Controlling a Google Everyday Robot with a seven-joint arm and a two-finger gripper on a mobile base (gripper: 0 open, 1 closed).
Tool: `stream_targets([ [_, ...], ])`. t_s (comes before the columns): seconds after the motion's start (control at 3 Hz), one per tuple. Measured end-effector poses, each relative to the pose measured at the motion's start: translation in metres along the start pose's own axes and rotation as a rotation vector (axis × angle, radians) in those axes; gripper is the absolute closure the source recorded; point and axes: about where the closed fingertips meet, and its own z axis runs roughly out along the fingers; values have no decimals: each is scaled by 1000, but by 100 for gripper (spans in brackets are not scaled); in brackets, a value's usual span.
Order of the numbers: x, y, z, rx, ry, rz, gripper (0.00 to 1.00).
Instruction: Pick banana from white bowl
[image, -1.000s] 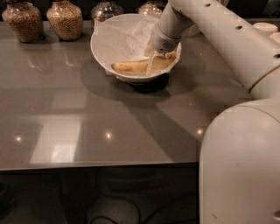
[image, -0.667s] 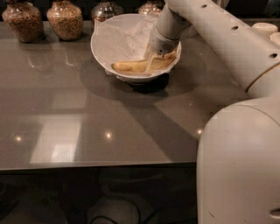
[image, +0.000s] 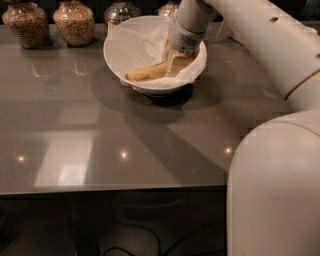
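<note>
The grey table (image: 75, 125) fills most of the view, with grain-filled jars (image: 74, 22) along its far edge. From the near right, the robot's white arm (image: 265, 40) stretches up and across it, then bends steeply downward at the wrist into the white bowl (image: 111, 52), which stands on the far middle of the table and is lined with crinkled paper (image: 135, 42). The banana (image: 146, 74) lies in the bottom of the bowl toward its near side, its length running left to right. It is probably light and soft under a fairly smooth skin, so a hard squeeze could bruise it. A gentle hold across the thick middle looks safest, since a grip near an end may let it droop or swing. The gripper (image: 175, 64) is down at the banana's middle, touching or almost touching it. Whether it has actually taken hold cannot be told here.
</note>
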Motion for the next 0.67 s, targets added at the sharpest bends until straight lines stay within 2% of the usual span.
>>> stream_targets([
  [0.33, -7, -7, -32, 40, -26, -11, 100],
  [0.67, -12, -6, -70, 105, -140, 39, 100],
])
